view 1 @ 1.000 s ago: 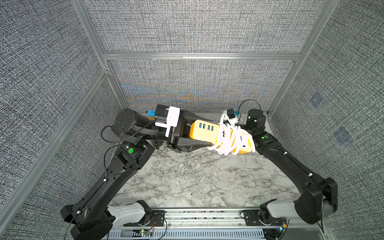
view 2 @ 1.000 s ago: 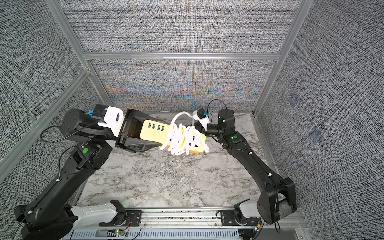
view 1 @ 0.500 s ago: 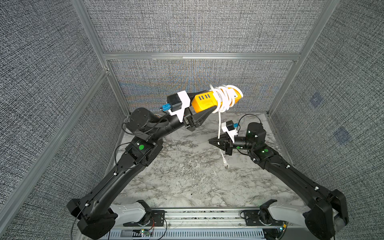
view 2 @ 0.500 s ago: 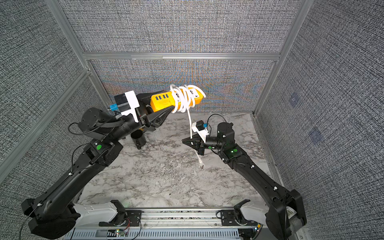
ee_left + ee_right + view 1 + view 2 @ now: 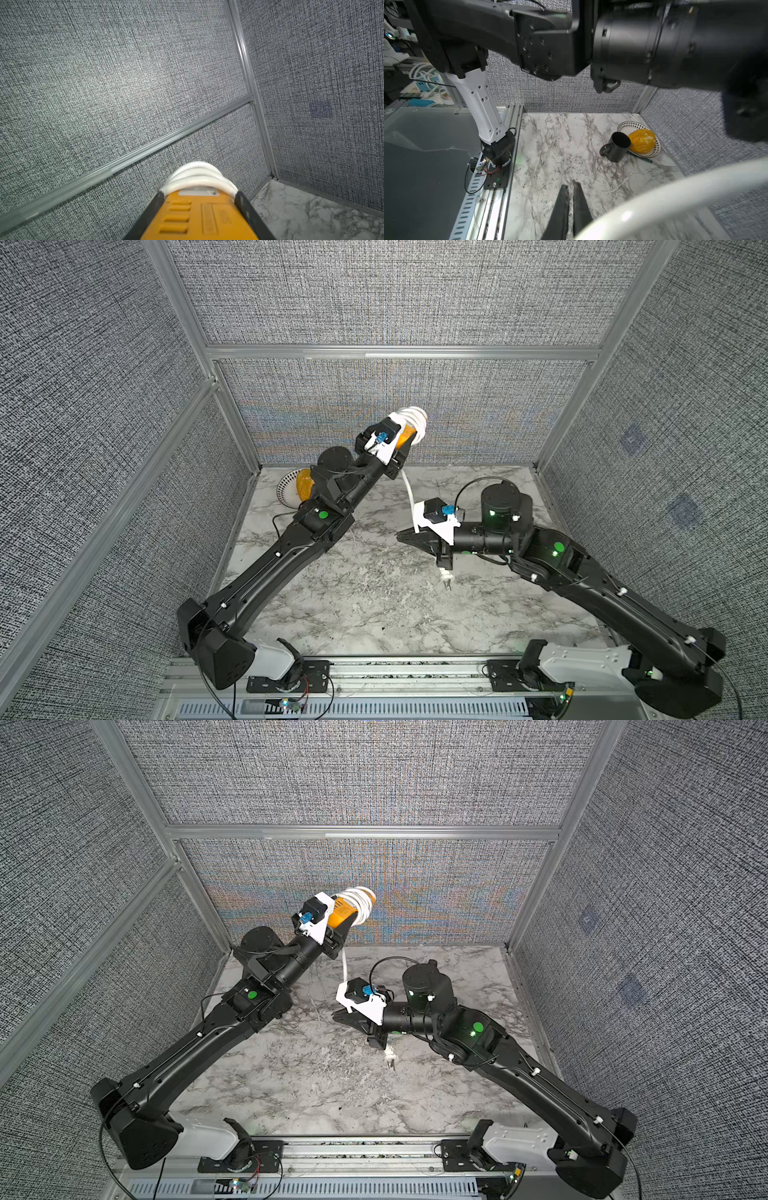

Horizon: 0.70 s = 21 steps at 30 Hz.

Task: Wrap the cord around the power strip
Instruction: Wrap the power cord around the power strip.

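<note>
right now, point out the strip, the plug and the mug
strip (image 5: 199,216), left wrist view, orange face
plug (image 5: 445,574), in a top view, white body
mug (image 5: 616,151), right wrist view, dark side

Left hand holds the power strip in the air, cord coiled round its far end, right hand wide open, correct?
No: the right hand is shut, its fingers closed together in the right wrist view. The left hand does hold the power strip in the air, cord coiled round its far end.
</note>
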Motion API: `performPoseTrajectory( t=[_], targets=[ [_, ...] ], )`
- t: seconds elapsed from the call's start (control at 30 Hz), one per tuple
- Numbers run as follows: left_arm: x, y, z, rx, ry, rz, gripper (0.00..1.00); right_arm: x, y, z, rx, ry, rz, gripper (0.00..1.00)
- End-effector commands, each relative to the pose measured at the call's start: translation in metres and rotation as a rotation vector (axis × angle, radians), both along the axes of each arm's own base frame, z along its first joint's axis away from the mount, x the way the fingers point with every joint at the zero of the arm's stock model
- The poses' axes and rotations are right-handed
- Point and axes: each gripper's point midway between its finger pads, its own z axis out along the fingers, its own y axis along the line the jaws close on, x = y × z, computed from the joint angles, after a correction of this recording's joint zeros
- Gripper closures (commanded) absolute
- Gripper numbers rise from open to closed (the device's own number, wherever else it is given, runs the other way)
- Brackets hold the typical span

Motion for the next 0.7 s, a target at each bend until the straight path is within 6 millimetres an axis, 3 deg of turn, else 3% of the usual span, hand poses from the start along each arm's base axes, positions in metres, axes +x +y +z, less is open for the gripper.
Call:
performPoseTrajectory(
  t=[0.0,0.1,0.27,0.47,0.67],
  targets=[
    [-0.005,0.006,-0.012,0.051,0.002,-0.019,1.0,0.01,-0.024,0.019,-0.098,-0.156,-0.113,1.0],
    [-0.018,0.014,-0.032,0.057,0.076,-0.084,1.0,0.016,-0.041,0.044,-0.126,-0.233,-0.189,1.0],
    [-0.05,0.026,-0.05,0.093,0.179,-0.21,1.0,0.031,-0.063,0.063,-0.171,-0.352,-0.308,1.0],
    [-0.125,0.015,-0.076,0.197,0.291,-0.569,1.0,0.054,-0.068,0.095,-0.205,-0.522,-0.395,1.0],
    [-0.185,0.02,-0.069,0.151,0.339,-0.827,1.0,0.081,-0.073,0.112,-0.206,-0.597,-0.43,1.0]
  ],
)
